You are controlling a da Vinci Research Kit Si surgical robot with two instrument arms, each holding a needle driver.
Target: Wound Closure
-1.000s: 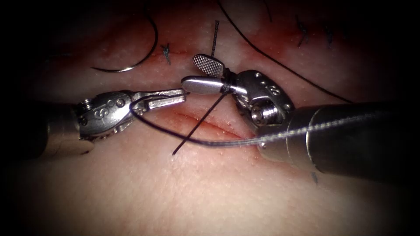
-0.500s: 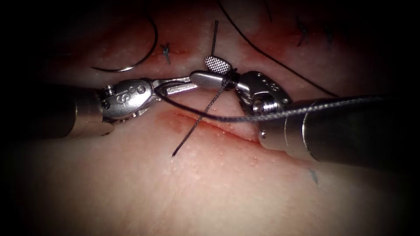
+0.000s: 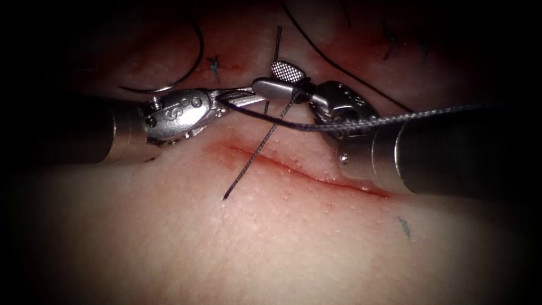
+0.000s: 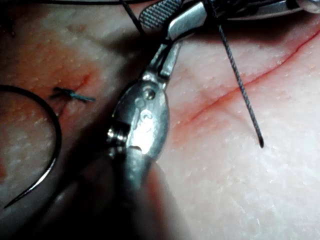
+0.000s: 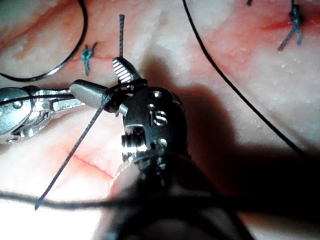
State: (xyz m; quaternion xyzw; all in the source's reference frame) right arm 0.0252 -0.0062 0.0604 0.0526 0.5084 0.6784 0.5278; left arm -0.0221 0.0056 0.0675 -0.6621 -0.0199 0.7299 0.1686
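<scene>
1. Steel first, at the far left: the curved needle (image 3: 148, 91) lies loose on the tissue (image 3: 282, 243), at about 10 o'clock in the endoscope view. No tool holds it and it is not in the tissue. It has not moved in the last second.
2. The left tool (image 3: 261, 101) has travelled toward 1 o'clock, away from the cut (image 3: 316, 176). Its fingers look clenched on the thread (image 3: 429, 114), and their tips now lie just beside the right tool's lower finger.
3. The short tail end (image 3: 248, 164) crosses the cut. Its free tip rests at 7 o'clock of the cut's left part, in the same spot as before.
4. The right tool (image 3: 265, 77) has also gone toward 12 o'clock. Its fingers stay released with nothing between them, but the thread is wound around both fingers, near their base.
5. The long strand now runs toward 3 o'clock over the right shaft, higher and straighter than a second ago.
6. In my judgement both tools lifting off has uncovered the cut, which still gapes, so this knot is not yet tight.
7. Writing: a stamped mark like "S" stands on each tool's body. I cannot read anything more.
</scene>
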